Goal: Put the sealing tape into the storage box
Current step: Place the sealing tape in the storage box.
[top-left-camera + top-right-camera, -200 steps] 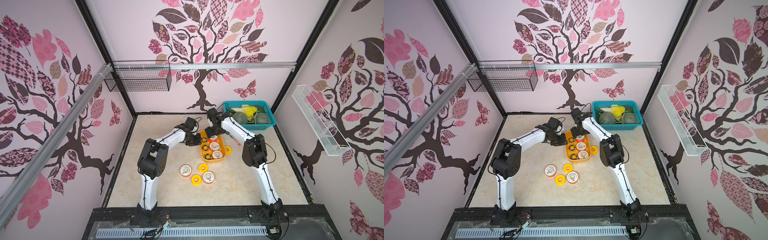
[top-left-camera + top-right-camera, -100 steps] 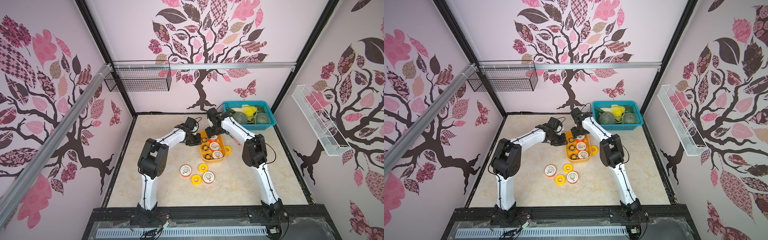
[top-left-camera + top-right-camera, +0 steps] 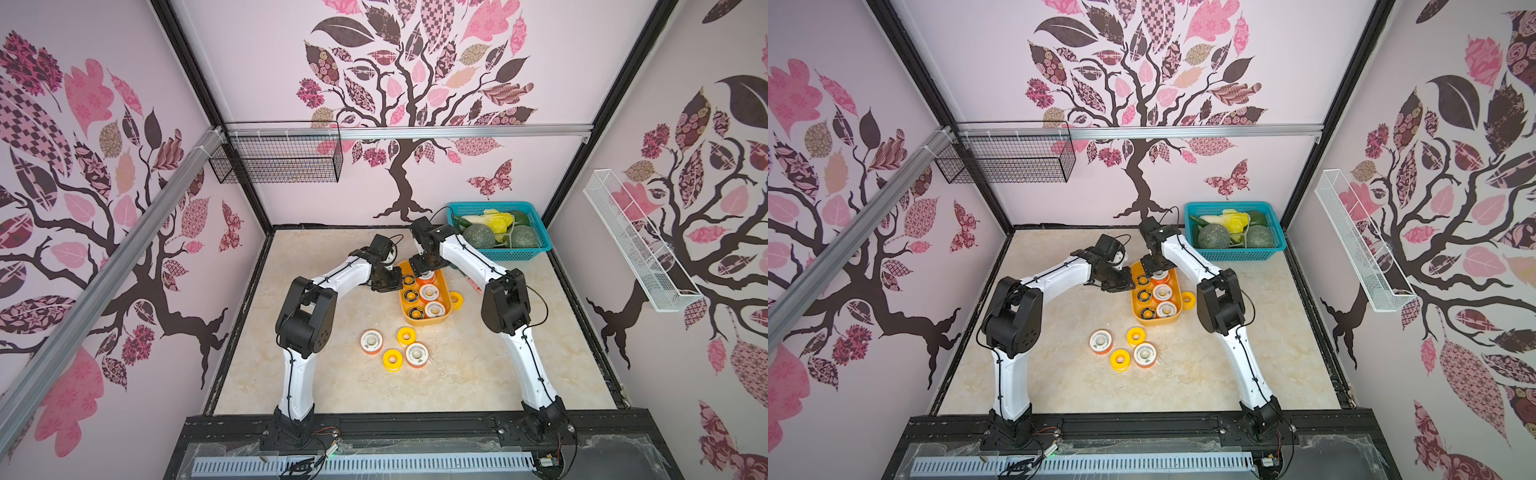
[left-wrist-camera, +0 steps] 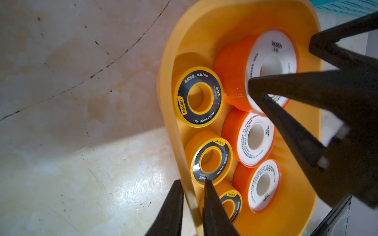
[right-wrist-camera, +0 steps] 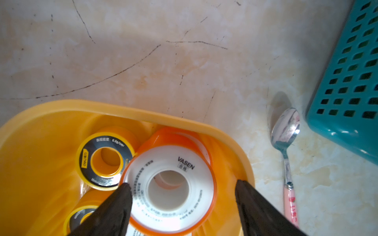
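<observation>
The left wall of the storage box (image 4: 166, 106) is pinched by the jaws of the left gripper (image 4: 192, 180). Inside it, a white-faced spool (image 5: 184, 165) is straddled by the spread jaws of the right gripper (image 5: 182, 183). Five sealing tape spools (image 3: 393, 360) are seen loose on the bench (image 3: 332, 257).

Storage box (image 4: 204, 30): holds six sealing tape spools (image 4: 184, 98), three black-ringed, three white-faced
Left gripper (image 4: 192, 181): jaws pinch the box wall

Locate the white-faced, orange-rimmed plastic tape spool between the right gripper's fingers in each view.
Top view: white-faced, orange-rimmed tape spool at the far end of the yellow-orange plastic storage box.
Top view: same spot.
Left wrist: spool beside the black-ringed yellow spool.
Right wrist: spool straddled by the right gripper.
Shared landmark: the storage box's rim.
</observation>
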